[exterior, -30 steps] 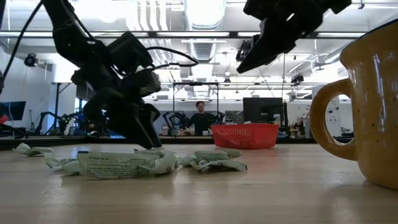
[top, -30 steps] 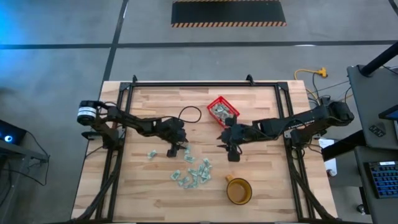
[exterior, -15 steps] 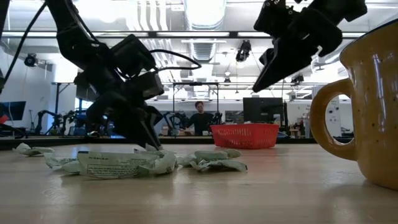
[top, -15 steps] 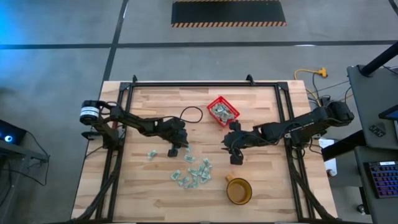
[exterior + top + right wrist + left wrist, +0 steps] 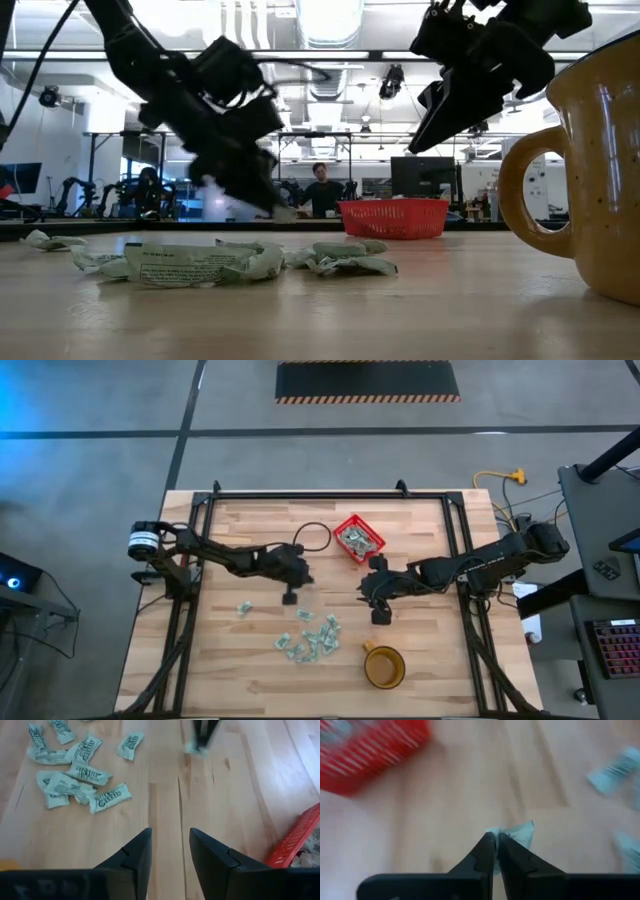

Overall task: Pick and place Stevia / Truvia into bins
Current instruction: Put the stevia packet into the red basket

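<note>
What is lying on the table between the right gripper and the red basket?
Nothing: in the high view only bare wood lies between the right gripper and the red basket.

One red basket (image 5: 358,538); one amber mug (image 5: 384,666).

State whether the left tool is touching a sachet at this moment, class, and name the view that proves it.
Touching. In the left wrist view the left tool is shut on a pale green sachet, whose paper sticks out from between the closed fingertips, raised off the table.
</note>
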